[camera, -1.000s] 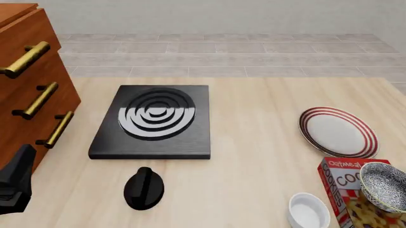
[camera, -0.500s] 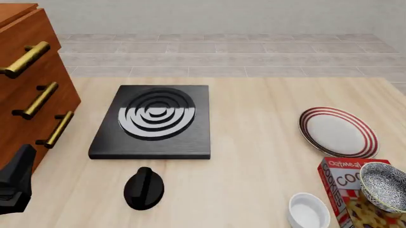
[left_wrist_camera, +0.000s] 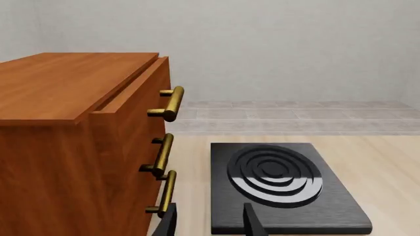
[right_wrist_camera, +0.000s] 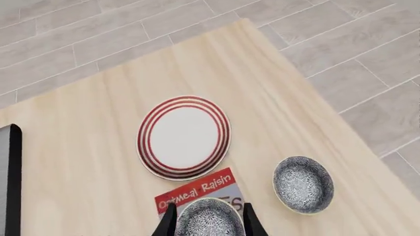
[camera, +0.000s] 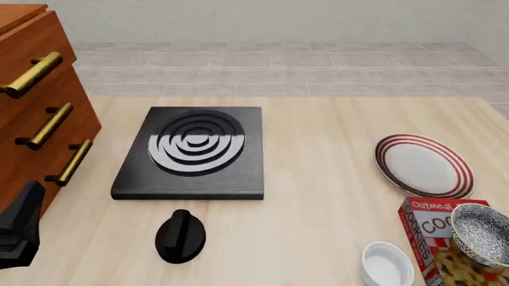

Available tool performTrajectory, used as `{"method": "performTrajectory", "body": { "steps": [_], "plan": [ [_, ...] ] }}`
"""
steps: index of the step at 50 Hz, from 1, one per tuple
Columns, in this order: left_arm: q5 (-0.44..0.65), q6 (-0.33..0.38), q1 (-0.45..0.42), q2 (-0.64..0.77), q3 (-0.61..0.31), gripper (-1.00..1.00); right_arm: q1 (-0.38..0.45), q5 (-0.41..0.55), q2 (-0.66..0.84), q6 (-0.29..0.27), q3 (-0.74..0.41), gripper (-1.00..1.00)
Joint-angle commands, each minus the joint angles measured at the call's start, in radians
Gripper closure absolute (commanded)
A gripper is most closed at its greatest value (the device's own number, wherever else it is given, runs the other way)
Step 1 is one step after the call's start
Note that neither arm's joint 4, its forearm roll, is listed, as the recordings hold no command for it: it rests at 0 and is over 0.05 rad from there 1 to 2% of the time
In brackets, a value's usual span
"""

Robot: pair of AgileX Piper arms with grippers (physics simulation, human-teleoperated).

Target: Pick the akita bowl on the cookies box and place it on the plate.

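A wooden dresser (camera: pixel 36 101) with three brass handles (camera: pixel 47 126) stands at the counter's (camera: pixel 318 196) far left. Beside it lies a black hob (camera: pixel 193 152), a black knob (camera: pixel 180 236) just nearer. A white bowl (camera: pixel 387 264) sits lower right; a second speckled bowl (right_wrist_camera: pixel 303 185) rests near the counter's edge.

Even, bright, diffuse light in all my views; renders sharp edge to edge, no blur or distortion. Soft faint shadows under the stove plate (camera: pixel 191 154) on the surface (camera: pixel 318 196); its rings show a pale glare band.
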Motion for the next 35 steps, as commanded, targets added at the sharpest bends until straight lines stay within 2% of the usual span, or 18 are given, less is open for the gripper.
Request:
{"method": "performTrajectory", "body": {
  "steps": [1, 10, 35],
  "plan": [
    [0.0, 0.0, 0.0, 0.0, 0.0, -1.0, -0.022, -0.031, 0.005, 0.009, 0.052, -1.0],
    [0.0, 0.0, 0.0, 0.0, 0.0, -1.0, -0.042, -0.055, 0.014, -0.001, 0.077, -1.0],
    [0.0, 0.0, 0.0, 0.0, 0.0, -1.0, -0.093, -0.117, 0.041, 0.029, 0.154, -1.0]
  ]
}}
